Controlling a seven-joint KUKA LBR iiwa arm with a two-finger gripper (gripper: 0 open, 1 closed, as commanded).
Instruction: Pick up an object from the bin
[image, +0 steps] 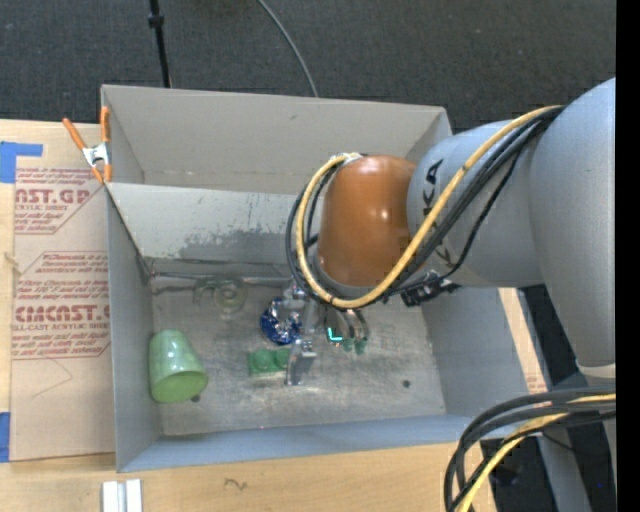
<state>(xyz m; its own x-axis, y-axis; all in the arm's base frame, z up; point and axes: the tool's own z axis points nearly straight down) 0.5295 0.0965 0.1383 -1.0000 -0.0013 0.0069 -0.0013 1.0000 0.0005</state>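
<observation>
My gripper (299, 360) reaches down into the middle of the bin, below the orange cover on the wrist. A small blue crumpled thing (273, 323) lies right against its left side. A small dark green piece (264, 362) rests on the bin floor just left of the gripper's tip, touching or nearly touching it. Nothing can be seen held in the gripper.
A light green plastic cup (173, 367) lies on its side at the bin's front left. A clear, roundish thing (226, 293) sits near the back wall. The arm and its cables hang over the bin's right half.
</observation>
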